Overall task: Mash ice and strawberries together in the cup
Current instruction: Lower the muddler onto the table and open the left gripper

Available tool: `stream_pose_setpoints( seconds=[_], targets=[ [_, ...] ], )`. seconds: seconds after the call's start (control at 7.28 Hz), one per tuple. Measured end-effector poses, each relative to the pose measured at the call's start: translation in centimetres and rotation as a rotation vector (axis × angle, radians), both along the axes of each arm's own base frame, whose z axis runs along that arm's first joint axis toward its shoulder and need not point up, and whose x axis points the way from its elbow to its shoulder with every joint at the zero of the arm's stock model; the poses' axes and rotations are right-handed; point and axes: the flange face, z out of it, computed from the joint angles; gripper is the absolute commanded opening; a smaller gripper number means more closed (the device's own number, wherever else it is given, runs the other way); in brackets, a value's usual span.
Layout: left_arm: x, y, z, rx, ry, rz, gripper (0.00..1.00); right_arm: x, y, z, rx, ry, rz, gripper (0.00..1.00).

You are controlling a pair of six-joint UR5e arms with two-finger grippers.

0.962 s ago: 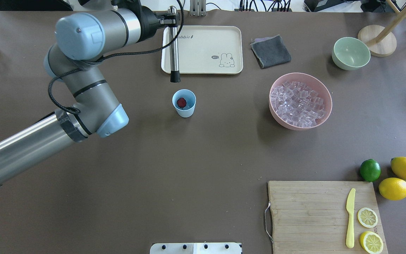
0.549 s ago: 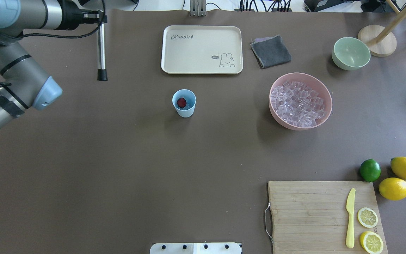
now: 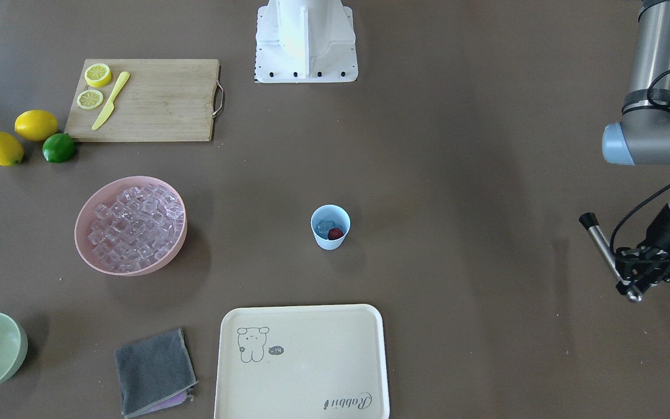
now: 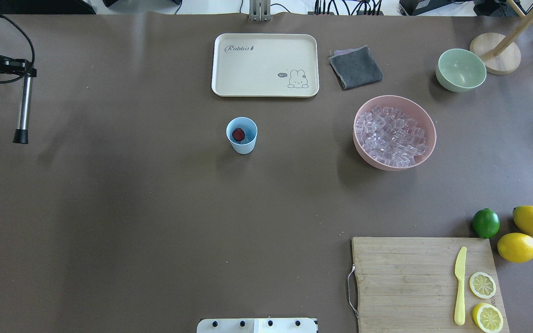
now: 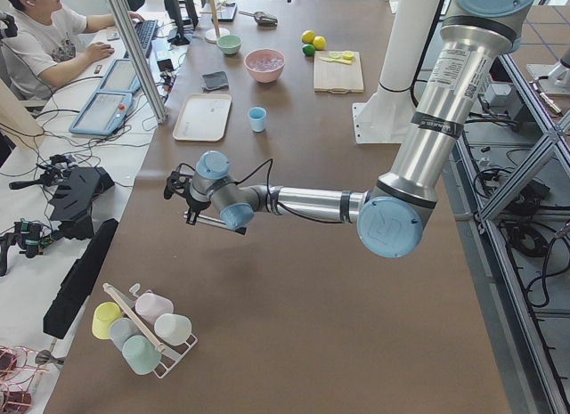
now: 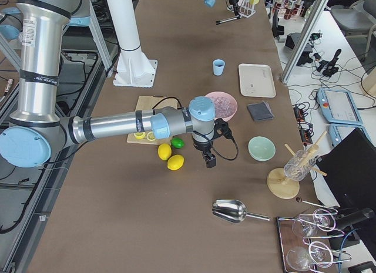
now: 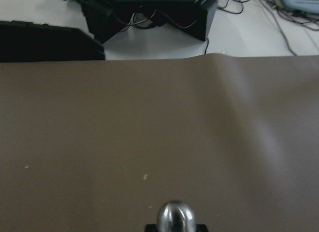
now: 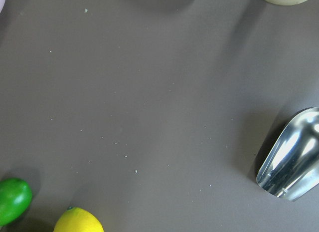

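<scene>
Currently, note that the left claw (image 4: 26, 73) is clamped on the top end of the muddler (image 4: 23, 108), leaving its black tip free for pressing, well apart from the cup (image 4: 242, 142), which stands at the middle of the counter (image 4: 155, 208) holding the strawberry (image 4: 238, 134) and ice (image 3: 324, 226); whether the right claw (image 6: 210, 161) is open cannot be told.

Brown-covered table (image 4: 155, 231), white side desk (image 5: 27, 298), aluminium frame posts (image 5: 135, 49)

A metal rod (image 7: 175, 218) shows end-on, bottom centre, over the brown table (image 7: 149, 127).

Cream tray (image 4: 266, 64), grey cloth (image 4: 355, 67), green bowl (image 4: 461, 69), cutting board (image 4: 410, 282), lime (image 4: 486, 223)
</scene>
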Motion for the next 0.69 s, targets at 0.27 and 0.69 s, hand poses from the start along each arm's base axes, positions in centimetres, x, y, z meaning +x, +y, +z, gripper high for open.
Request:
stream_pose_setpoints(
  seconds=[0.27, 0.69],
  targets=[
    [-2.2, 2.6, 5.3, -0.037, -0.067, 0.075, 0.00, 0.0, 0.1, -0.3, 0.005, 0.001, 0.001, 0.99],
    [-0.8, 3.7, 6.1, -0.080, -0.039, 0.159, 0.08, 0.0, 0.1, -0.2, 0.002, 0.001, 0.002, 0.99]
  ],
)
